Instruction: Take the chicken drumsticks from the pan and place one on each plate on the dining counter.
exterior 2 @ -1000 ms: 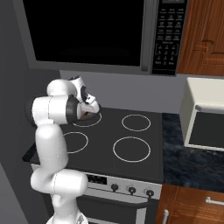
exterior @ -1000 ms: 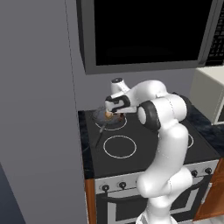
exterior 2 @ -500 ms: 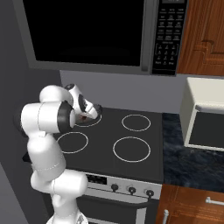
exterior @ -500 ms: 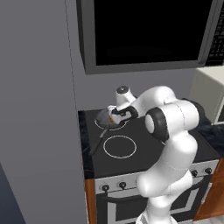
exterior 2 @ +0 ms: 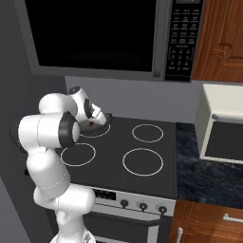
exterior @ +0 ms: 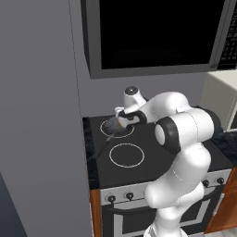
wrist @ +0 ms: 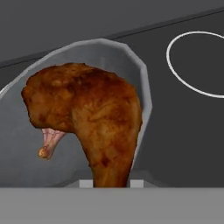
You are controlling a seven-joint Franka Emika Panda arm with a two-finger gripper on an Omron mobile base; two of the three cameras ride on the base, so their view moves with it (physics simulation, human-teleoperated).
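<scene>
As you look along the hand, the reddish-brown chicken drumstick (wrist: 94, 124) hangs over the round dark-grey metal pan (wrist: 141, 83). Your gripper (exterior: 121, 119) has its jaws closed on that drumstick, above the black stovetop (exterior 2: 142, 156).

Legible text: none. Microwave keypad (exterior 2: 183, 35): rows of pale button markings, too small to read. Oven knobs (exterior 2: 142, 206): no readable markings. Toaster oven (exterior 2: 223, 124), stovetop (exterior 2: 137, 156): no labels or brands.

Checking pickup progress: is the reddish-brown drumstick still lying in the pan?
Cannot tell for sure. The shut gripper grips the drumstick, whose bulk fills the hand view over the pan.
</scene>
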